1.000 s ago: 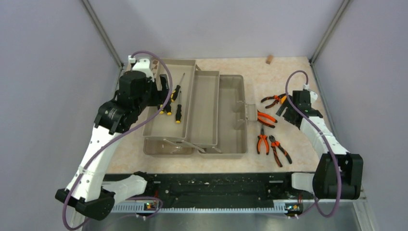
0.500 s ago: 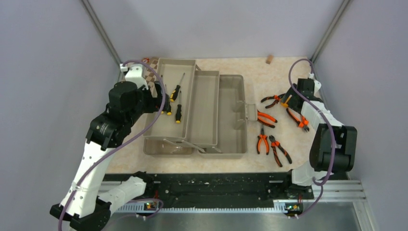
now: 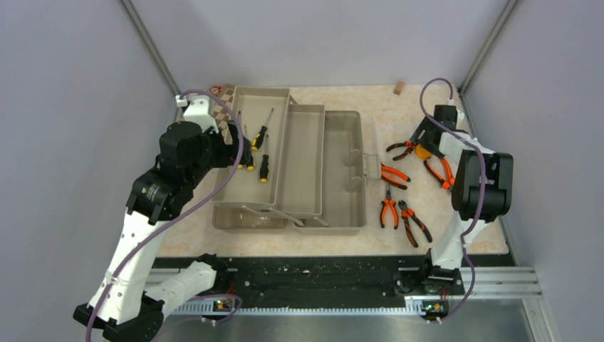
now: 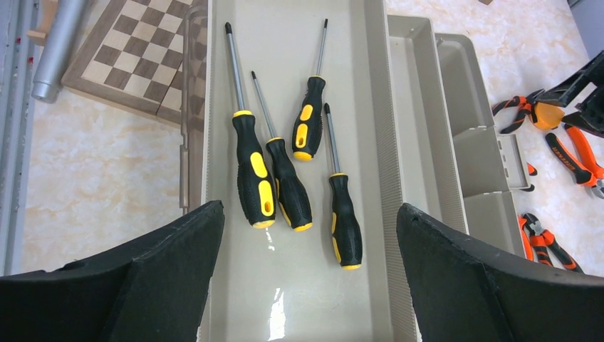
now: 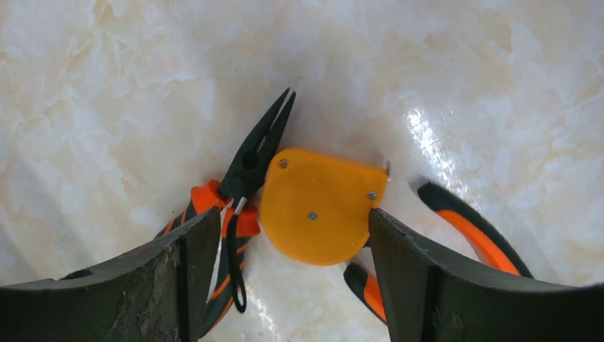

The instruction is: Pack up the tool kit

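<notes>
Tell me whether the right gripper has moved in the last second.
Yes. Against the toolbox, the right gripper has shifted toward the far edge of the table and now hangs open over the orange tape measure.

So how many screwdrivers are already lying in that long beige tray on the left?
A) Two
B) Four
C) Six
B: the left wrist view shows four yellow-and-black screwdrivers lying side by side in the beige tray.
</notes>
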Robot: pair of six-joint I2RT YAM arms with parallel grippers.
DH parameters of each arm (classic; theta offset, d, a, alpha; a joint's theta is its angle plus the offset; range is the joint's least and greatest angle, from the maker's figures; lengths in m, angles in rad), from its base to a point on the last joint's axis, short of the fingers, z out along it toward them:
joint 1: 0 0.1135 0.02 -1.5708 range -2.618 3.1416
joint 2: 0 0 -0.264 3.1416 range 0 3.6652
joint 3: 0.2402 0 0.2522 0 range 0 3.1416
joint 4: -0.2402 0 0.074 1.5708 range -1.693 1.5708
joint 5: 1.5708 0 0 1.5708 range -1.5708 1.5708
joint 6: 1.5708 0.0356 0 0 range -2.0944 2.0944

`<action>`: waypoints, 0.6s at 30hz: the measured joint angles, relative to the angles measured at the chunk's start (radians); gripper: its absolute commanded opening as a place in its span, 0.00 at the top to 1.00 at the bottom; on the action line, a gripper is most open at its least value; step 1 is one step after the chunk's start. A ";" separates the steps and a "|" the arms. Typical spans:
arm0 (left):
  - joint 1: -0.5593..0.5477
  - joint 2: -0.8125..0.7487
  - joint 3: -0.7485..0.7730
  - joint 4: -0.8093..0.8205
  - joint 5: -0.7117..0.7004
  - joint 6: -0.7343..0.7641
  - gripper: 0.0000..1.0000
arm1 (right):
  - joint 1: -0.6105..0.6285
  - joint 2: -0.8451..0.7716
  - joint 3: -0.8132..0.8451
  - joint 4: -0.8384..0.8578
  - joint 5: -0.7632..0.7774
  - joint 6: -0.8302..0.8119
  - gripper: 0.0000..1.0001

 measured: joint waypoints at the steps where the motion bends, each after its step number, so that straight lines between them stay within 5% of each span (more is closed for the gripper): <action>1: 0.000 -0.002 0.000 0.000 0.000 0.000 0.05 | 0.000 0.021 0.016 -0.001 -0.004 -0.002 0.26; 18: 0.000 -0.021 -0.003 0.002 -0.003 0.000 0.05 | -0.004 0.158 0.166 -0.141 0.097 0.006 0.30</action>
